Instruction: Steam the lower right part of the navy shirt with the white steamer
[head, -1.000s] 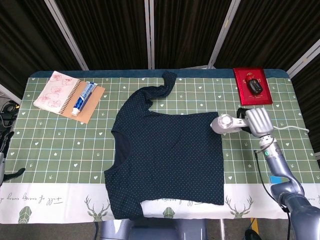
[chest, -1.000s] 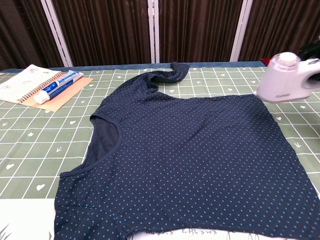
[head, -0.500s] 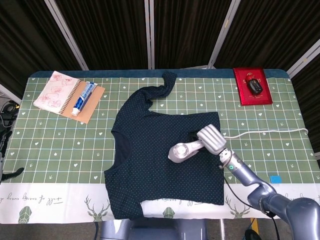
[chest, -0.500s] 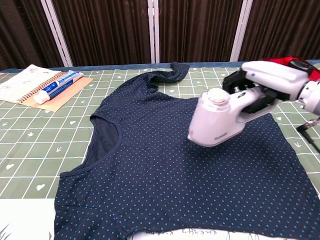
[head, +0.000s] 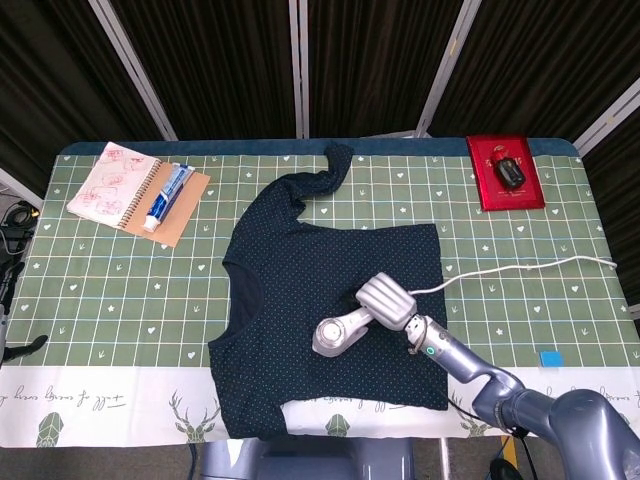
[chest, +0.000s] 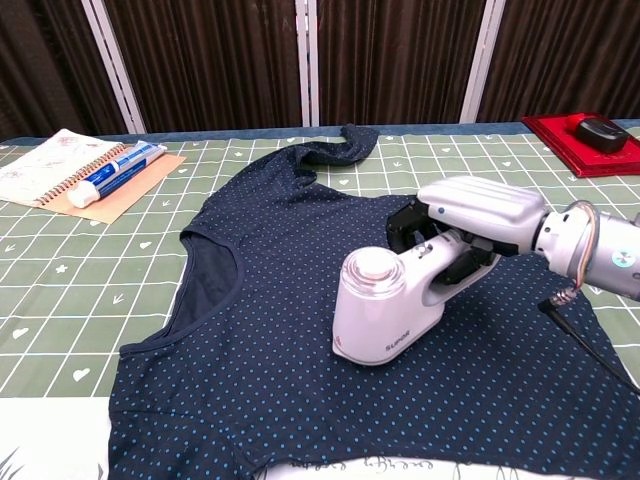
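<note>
Head view: right hand (head: 388, 300) grips the white handheld steamer (head: 336, 333), its head on the lower middle of the flat navy dotted shirt (head: 300, 270). Chest view: steamer (chest: 385, 313) touches the fabric; left hand unseen.

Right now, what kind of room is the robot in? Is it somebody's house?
Probably not a house; it looks like a robot test area. Dark curtains on metal poles close it in, and the table holds practice things: a navy shirt being steamed by the right hand, a notebook, toothpaste.
</note>
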